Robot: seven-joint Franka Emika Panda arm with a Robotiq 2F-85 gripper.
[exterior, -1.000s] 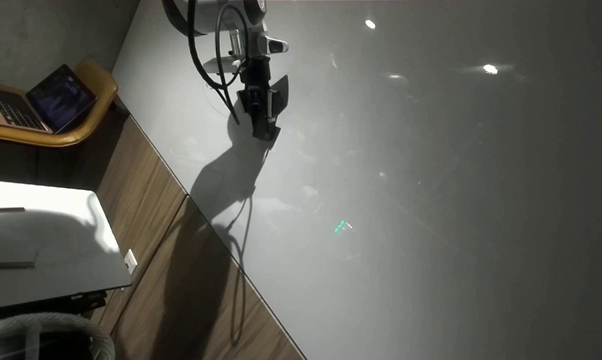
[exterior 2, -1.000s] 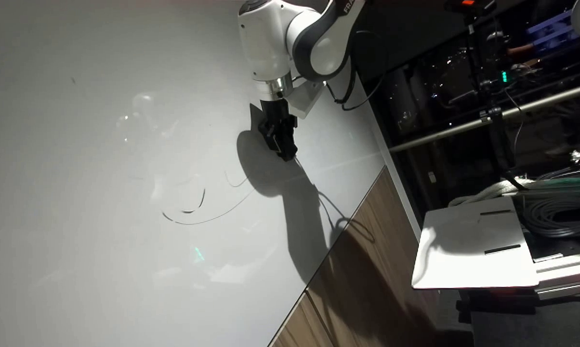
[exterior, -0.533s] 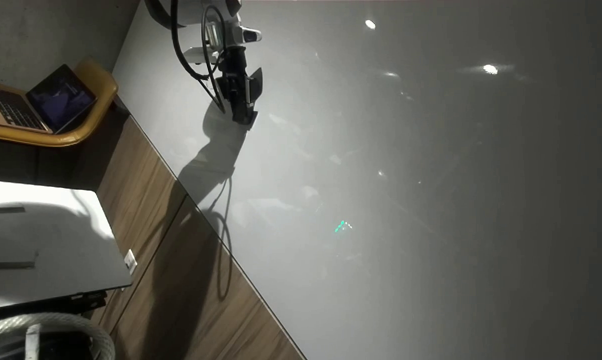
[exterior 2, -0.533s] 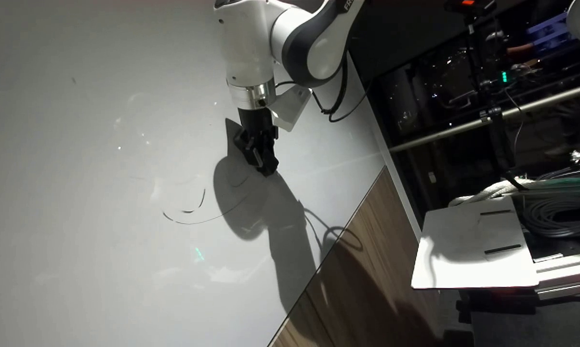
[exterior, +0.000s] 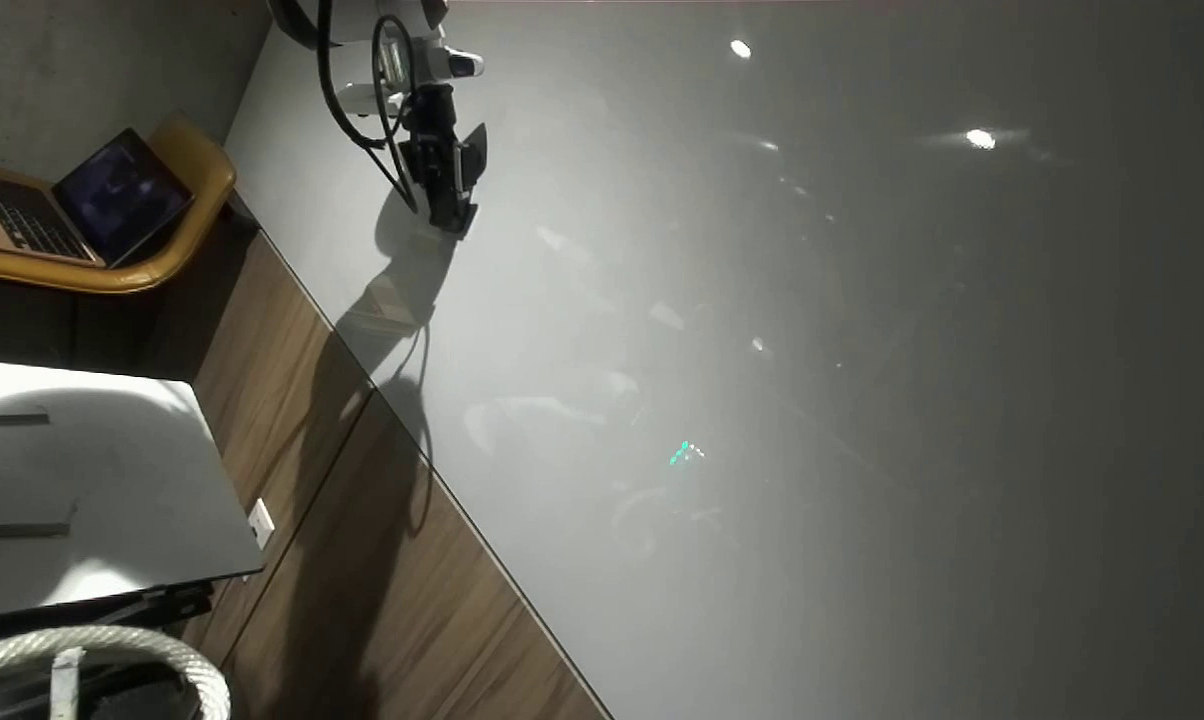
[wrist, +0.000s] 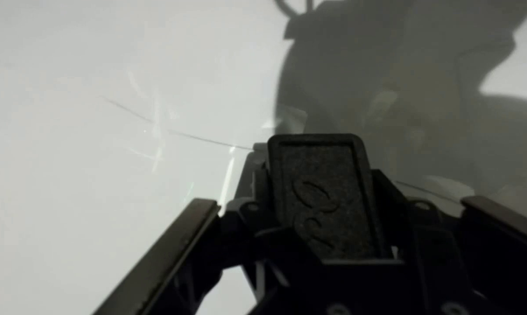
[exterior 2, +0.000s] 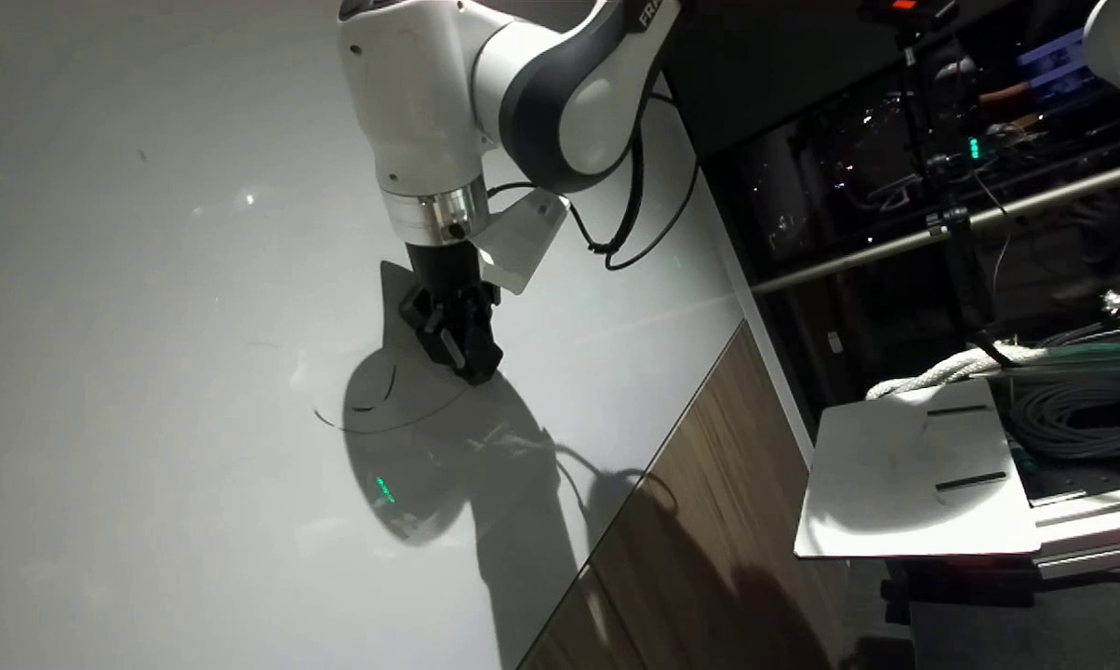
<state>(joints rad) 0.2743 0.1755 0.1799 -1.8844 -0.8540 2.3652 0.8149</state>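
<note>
Block [wrist: 324, 197]: in the gripper [wrist: 319, 183], before the board [exterior: 912, 450]
Drawn lines [exterior 2: 388, 431]: on the board, near the gripper
Laptop [exterior: 112, 205]: on the chair [exterior: 212, 185], left of the board in an exterior view

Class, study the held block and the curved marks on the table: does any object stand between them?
Nothing visible stands between the block and the marks; only a shadow falls across part of them.

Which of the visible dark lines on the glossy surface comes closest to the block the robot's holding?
The long thin arc: in an exterior view, one end appears to run up near the dark block; the short strokes sit farther off.
</note>
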